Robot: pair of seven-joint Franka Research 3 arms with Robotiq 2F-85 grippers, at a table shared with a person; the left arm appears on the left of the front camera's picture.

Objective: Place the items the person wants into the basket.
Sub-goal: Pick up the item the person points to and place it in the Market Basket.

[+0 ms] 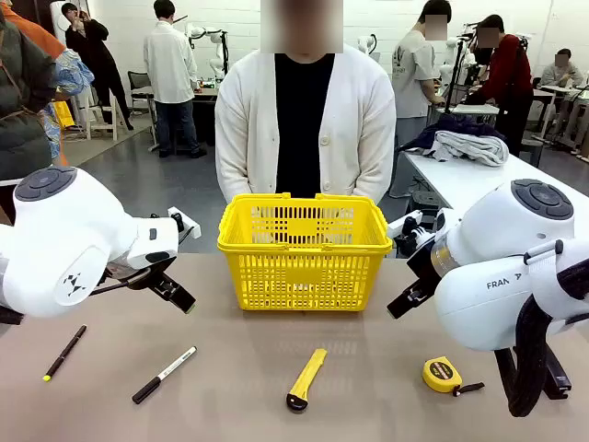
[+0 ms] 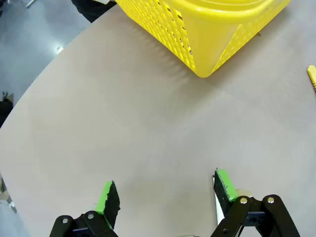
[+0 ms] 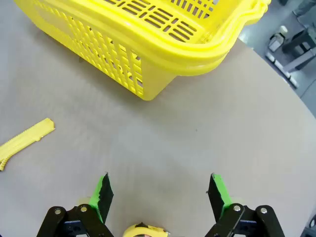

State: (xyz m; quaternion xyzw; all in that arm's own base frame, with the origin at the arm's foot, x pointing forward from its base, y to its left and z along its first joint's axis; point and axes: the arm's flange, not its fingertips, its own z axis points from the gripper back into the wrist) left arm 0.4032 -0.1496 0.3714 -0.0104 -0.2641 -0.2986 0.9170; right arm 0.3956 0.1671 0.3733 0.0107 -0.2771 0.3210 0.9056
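Front view: marker (image 1: 164, 375) near pen (image 1: 64, 353), basket (image 1: 304, 281) behind.

The front view looks across the table (image 1: 239, 387) from the robot's side toward the person (image 1: 304, 120). The 2 wrist views look steeply down on it from close above. All 3 views share the near side of the basket (image 1: 304, 276).

From where I stand, the only lettering I can read is "FRAN", dark on the white right robot arm (image 1: 488, 299), its remainder curving away. The round yellow tape measure (image 1: 443, 373) carries a label too small to read.
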